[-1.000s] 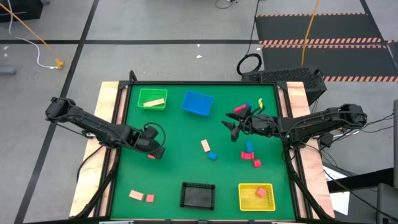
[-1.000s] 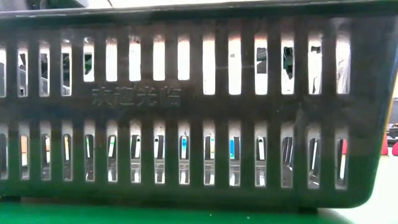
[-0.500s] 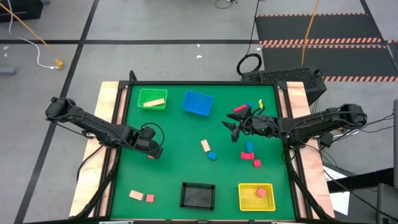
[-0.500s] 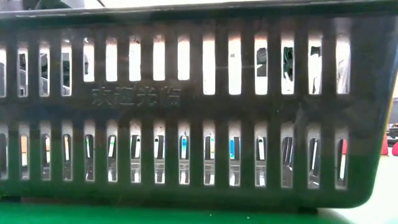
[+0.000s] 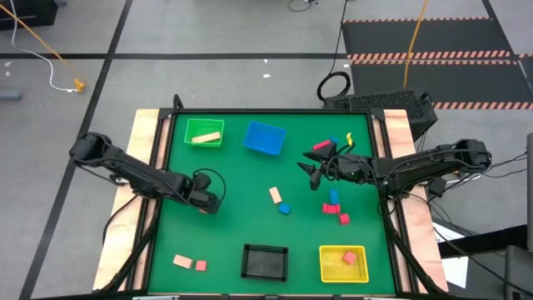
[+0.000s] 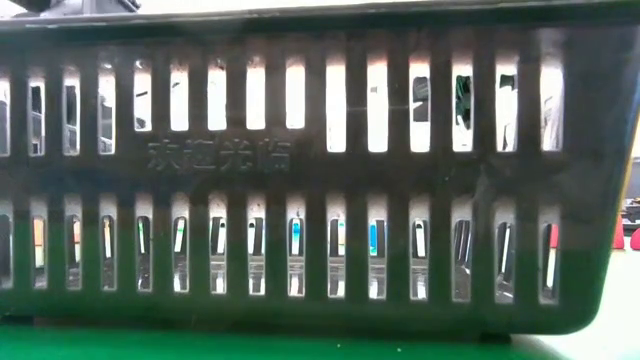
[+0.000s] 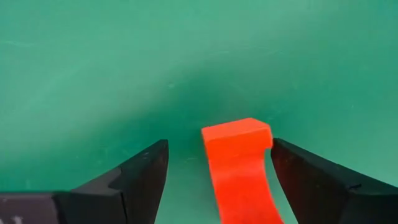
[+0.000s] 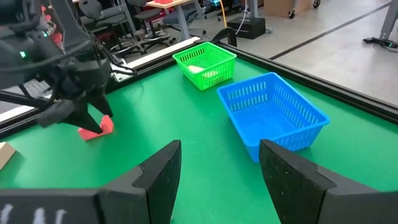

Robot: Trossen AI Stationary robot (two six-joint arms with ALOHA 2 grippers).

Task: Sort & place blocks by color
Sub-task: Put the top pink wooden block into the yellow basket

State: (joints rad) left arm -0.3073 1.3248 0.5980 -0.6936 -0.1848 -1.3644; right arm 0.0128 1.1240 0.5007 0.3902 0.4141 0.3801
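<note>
Red block: your small red-pink bar (image 7: 239, 168) lies flat on the green felt table (image 5: 241, 217), near its left edge.
Left gripper (image 7: 217, 171): low over that bar, fingers spread either side, one touching it, no grip.
Right gripper (image 8: 219, 168): parted, empty, you see it facing the blue mesh basket (image 8: 273, 115) and the green mesh basket (image 8: 205, 64).
Other blocks (image 5: 336, 208): scattered mid-table.

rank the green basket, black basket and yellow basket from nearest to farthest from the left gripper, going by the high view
1. Green basket: at the table's far edge, on the left arm's side, nearest the left gripper.
2. Black basket: at the near edge, about midway across, a little farther off.
3. Yellow basket: at the near edge on the right arm's side, plainly farthest.
</note>
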